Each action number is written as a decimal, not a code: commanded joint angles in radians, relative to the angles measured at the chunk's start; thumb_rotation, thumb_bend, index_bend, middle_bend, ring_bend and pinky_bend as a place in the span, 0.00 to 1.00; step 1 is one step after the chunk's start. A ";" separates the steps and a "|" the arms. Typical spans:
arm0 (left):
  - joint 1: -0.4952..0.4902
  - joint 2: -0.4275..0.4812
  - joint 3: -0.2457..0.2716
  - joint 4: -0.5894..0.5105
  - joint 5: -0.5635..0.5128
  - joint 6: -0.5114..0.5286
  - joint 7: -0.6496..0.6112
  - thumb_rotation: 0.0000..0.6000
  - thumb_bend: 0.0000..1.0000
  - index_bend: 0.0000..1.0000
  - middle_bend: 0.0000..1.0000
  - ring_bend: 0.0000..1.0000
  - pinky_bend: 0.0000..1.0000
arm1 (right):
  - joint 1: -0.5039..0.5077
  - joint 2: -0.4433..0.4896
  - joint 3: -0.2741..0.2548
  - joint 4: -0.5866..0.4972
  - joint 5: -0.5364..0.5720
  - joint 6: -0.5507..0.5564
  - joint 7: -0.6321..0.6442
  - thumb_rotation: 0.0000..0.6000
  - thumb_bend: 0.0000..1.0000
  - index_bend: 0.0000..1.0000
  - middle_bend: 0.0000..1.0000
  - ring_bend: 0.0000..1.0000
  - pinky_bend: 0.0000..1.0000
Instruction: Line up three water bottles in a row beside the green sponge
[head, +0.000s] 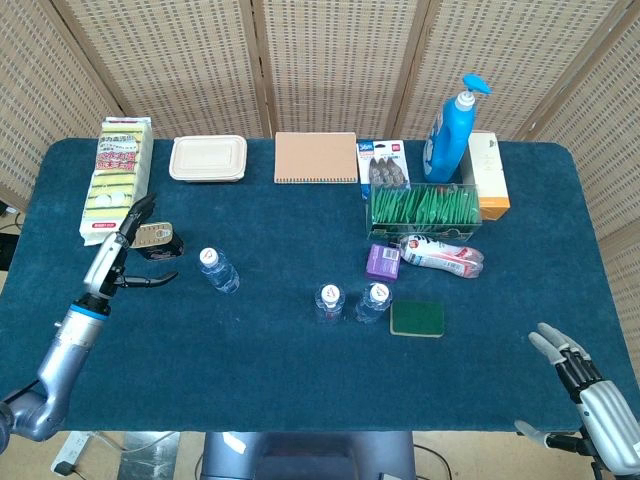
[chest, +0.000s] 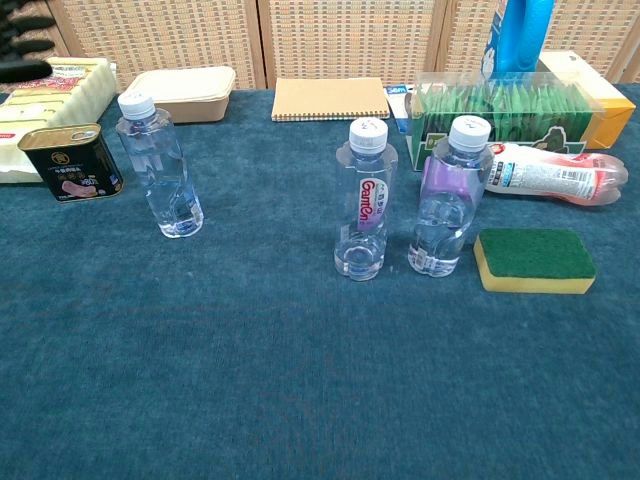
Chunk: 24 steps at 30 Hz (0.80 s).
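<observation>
With your left hand (head: 118, 252) released and fingers spread, reach for the far bottle (chest: 160, 166) carefully, or you could knock it into the tin (chest: 70, 162).

Household clutter along the far side of a blue table (head: 300, 400).
A sponge pack (head: 116, 180), a beige lidded container (head: 208, 158) and a brown notebook (head: 316, 157) line the back edge. A blue pump bottle (head: 449, 130) stands behind a clear box of green packets (head: 424, 209). A dark tin can (chest: 70, 162) sits at left.
</observation>
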 joint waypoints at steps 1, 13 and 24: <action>-0.007 -0.076 0.025 0.087 0.015 -0.021 -0.047 1.00 0.12 0.00 0.00 0.00 0.02 | 0.002 0.000 -0.001 -0.001 0.000 -0.004 -0.001 1.00 0.00 0.05 0.00 0.00 0.00; -0.054 -0.201 0.037 0.193 0.008 -0.095 -0.051 1.00 0.12 0.00 0.00 0.00 0.02 | 0.005 0.003 -0.001 0.002 0.013 -0.005 0.009 1.00 0.00 0.05 0.00 0.00 0.00; -0.096 -0.325 0.046 0.337 -0.008 -0.180 -0.075 1.00 0.17 0.00 0.00 0.00 0.02 | 0.008 0.003 0.000 0.003 0.020 -0.009 0.011 1.00 0.00 0.05 0.00 0.00 0.00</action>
